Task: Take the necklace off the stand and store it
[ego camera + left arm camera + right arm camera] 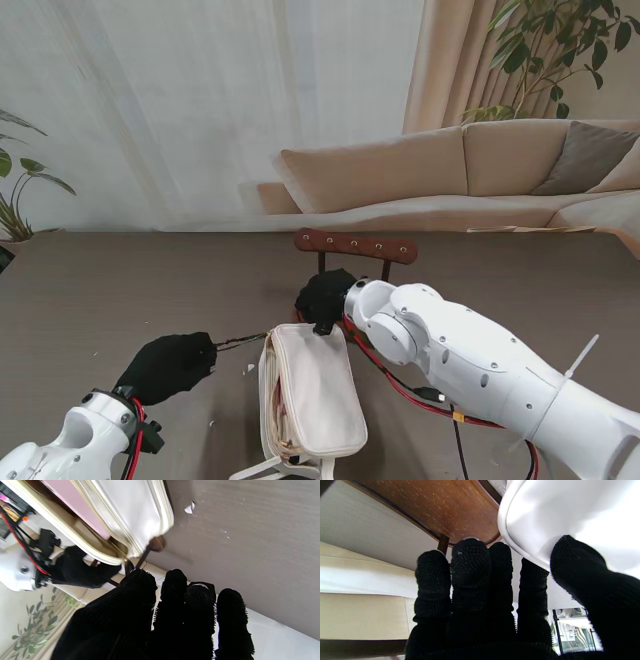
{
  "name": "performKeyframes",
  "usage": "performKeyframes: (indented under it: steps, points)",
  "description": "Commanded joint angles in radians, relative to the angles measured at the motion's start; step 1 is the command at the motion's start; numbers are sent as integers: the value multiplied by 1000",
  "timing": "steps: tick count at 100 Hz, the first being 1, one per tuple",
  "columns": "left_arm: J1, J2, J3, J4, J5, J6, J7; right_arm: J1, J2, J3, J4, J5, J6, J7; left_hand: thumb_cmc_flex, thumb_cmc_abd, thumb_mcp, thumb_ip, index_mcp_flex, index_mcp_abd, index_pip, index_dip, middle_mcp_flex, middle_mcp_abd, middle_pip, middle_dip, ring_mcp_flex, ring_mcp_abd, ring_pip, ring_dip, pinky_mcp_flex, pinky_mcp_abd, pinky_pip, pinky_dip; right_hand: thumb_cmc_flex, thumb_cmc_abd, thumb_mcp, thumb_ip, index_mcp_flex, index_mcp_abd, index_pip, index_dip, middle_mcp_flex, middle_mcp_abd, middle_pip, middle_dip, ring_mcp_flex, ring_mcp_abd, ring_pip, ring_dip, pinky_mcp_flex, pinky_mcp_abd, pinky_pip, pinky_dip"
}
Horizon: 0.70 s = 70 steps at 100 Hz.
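Observation:
A cream zip pouch lies on the table between my hands, its opening along its left side showing a pink lining. My right hand grips the pouch's far end, thumb pressed on its white side. My left hand is closed left of the pouch, pinching a thin dark zipper pull that stretches to the pouch's mouth. The brown wooden stand with its row of pegs rises just beyond the right hand; no chain shows on it.
Small white scraps lie on the brown table beside the pouch. Red and black cables run along my right arm near the pouch. A beige sofa and plants stand behind the table.

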Motion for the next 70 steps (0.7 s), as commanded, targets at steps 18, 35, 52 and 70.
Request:
performKeyframes:
  steps: [18,35,52,70]
  points:
    - [-97,-7,4,54,-35,40,-5,-72,33,39,-77,-28,27,58,29,5,34,31,69,31,122,14,33,2,7,-10,39,12,-8,-5,8,21,12,-7,80,-69,137,47,122,-22,105,33,44,5,26,-7,38,11,43,22,-130,25,73,40]
    - [-173,-7,34,102,-50,55,-6,-106,42,60,-138,-58,74,86,27,2,39,30,71,26,121,16,36,0,7,-12,42,14,-11,-8,10,21,13,-7,82,-84,148,48,131,-16,102,39,55,10,26,-5,40,12,64,27,-118,28,80,40]
    - [-242,-10,70,145,-71,74,4,-132,47,72,-189,-87,163,115,26,2,43,29,73,32,118,16,37,3,5,-14,47,18,-14,-11,13,25,14,-8,81,-102,160,47,138,-6,102,45,64,18,27,-2,40,13,92,33,-104,40,93,42]
    - [-297,-14,111,188,-90,86,24,-168,49,95,-230,-106,245,130,27,2,43,29,73,35,115,16,36,6,5,-15,47,24,-17,-13,12,27,15,-7,84,-102,163,44,137,2,97,48,62,24,26,0,38,18,105,30,-106,48,101,42]
